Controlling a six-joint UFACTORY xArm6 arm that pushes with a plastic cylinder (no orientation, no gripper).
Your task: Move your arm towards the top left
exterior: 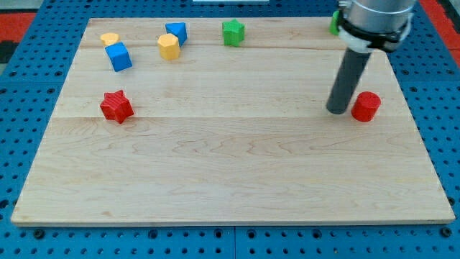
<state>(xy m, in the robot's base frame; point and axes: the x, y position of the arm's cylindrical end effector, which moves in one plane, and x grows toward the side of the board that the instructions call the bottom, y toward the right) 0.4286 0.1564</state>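
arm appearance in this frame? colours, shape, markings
The arm shows a grey metallic cylindrical body with a black band and white rim at its base. Below it hangs a straight, dark grey round rod ending in my tip. No cables or markings visible.

Single high view — whole board (237, 187)

Counter (230, 165): pale wood, fine grain, two faint seam lines running across. Around it, a blue pegboard (21, 86) dotted with dark holes.

My tip (336, 110): dark grey rod, matte. Just to the rod's right, a red cylinder (366, 106), solid colour.

Far left of the rod, a red star (116, 106).

Toward the counter's top-left corner:
- blue cube (118, 56)
- small yellow block (109, 39)
- yellow hexagonal block (168, 46)
- second blue block (176, 32)

Top middle: green star-like block (233, 32). Above the rod, a sliver of green block (334, 23), mostly hidden.

All blocks plain, no pattern.
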